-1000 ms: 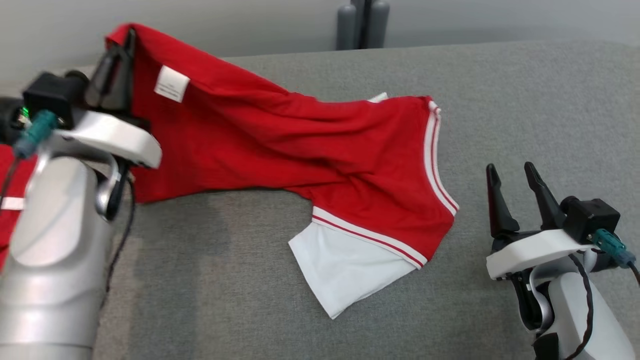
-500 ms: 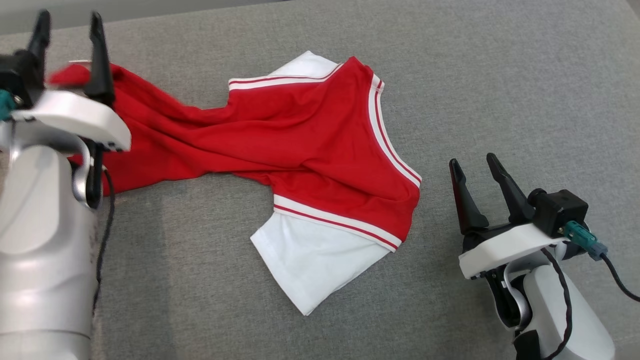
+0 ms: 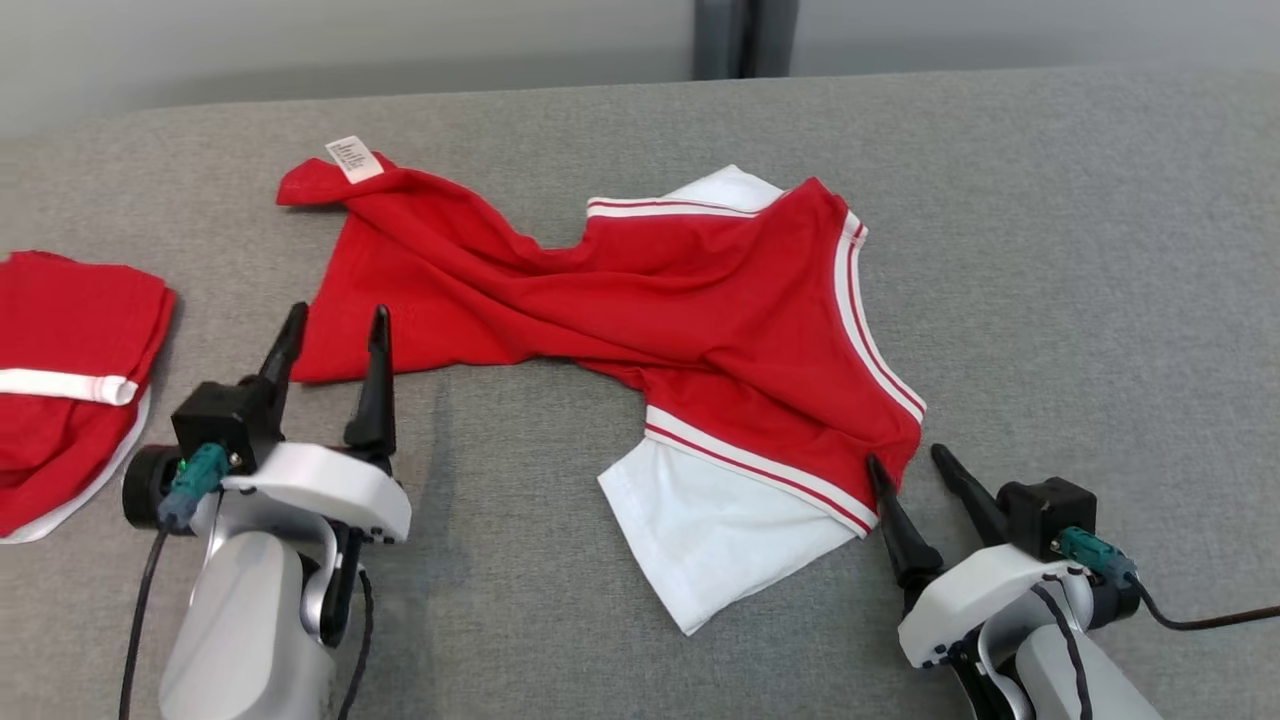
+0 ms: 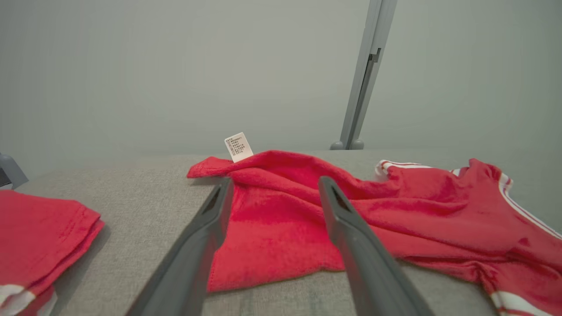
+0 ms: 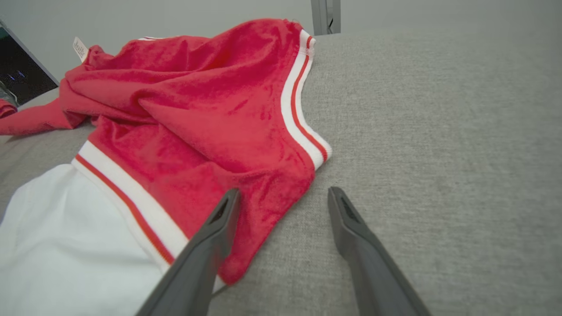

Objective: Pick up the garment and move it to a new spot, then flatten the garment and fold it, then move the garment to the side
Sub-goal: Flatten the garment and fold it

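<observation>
Grey desk: crumpled shirt, long axis left-right. Right fingers, spread and empty, sit at its right corner; left fingers, likewise, face its left hem.

— Where is the left gripper?
— Lower left in the head view. Its pale forearm rises from the bottom edge, and both dark fingers are spread wide, pointing up and away.
— And the right gripper?
— Lower right, with its fingers parted the same way and leaning up-left.

Silver forearms, white wrists, dark tapered fingers (teal plugs)
</observation>
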### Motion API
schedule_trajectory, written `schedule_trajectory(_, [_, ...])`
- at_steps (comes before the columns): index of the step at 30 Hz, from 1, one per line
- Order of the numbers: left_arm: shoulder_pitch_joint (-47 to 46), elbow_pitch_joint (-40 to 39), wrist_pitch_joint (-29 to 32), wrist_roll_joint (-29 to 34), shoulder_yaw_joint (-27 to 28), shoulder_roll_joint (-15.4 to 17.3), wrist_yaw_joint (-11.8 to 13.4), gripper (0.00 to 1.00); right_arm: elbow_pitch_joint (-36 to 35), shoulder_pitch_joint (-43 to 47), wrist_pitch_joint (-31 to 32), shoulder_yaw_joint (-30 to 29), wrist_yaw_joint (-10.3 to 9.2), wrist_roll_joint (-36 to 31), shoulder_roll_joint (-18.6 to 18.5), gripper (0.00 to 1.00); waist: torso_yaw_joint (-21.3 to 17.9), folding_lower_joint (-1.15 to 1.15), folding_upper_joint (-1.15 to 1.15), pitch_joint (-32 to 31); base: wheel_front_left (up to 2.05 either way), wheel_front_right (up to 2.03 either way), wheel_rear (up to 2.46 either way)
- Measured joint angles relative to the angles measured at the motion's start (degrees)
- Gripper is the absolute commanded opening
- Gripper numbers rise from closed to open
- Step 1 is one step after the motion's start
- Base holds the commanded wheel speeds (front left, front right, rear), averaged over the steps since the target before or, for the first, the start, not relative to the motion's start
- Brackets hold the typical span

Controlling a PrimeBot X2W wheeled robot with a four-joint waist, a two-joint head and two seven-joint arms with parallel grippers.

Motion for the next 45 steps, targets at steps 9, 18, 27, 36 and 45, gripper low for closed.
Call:
schedule_trajectory(9, [10.2,-7.1,0.0,-6.3,-4.5,-0.3,1.7,1.00,5.2,0.0,0.0,-0.6,-0.01,-0.1,0.0,0.00,4.7,0.00,0.00,-3.0,0.00,0.00,0.00])
schedule_trajectory(18, [17.0,-8.1,0.0,-7.2,-8.3,-0.3,3.0,1.00,4.6,0.2,0.0,-11.1,0.00,-5.8,-1.0,0.00,6.5,0.00,0.00,-6.2,0.00,0.00,0.00])
schedule_trajectory(27, [18.8,-6.6,0.0,-7.6,-13.6,-0.3,2.5,1.00,5.4,-0.1,0.0,-22.8,0.00,-11.0,-8.8,0.00,7.7,0.00,0.00,-6.8,0.00,0.00,0.00])
schedule_trajectory(36, [17.7,-6.1,0.0,-9.6,-17.0,-0.3,2.4,1.00,2.2,-2.4,0.0,-27.6,0.00,-13.1,-6.7,1.00,5.4,0.00,0.00,-4.6,0.00,0.00,0.00])
schedule_trajectory(45, [11.0,-3.1,0.0,-13.1,-18.9,-0.4,2.4,1.00,-4.5,-2.4,0.0,-22.3,0.00,-11.1,-1.9,1.00,0.3,0.00,0.00,0.2,0.00,0.00,0.00])
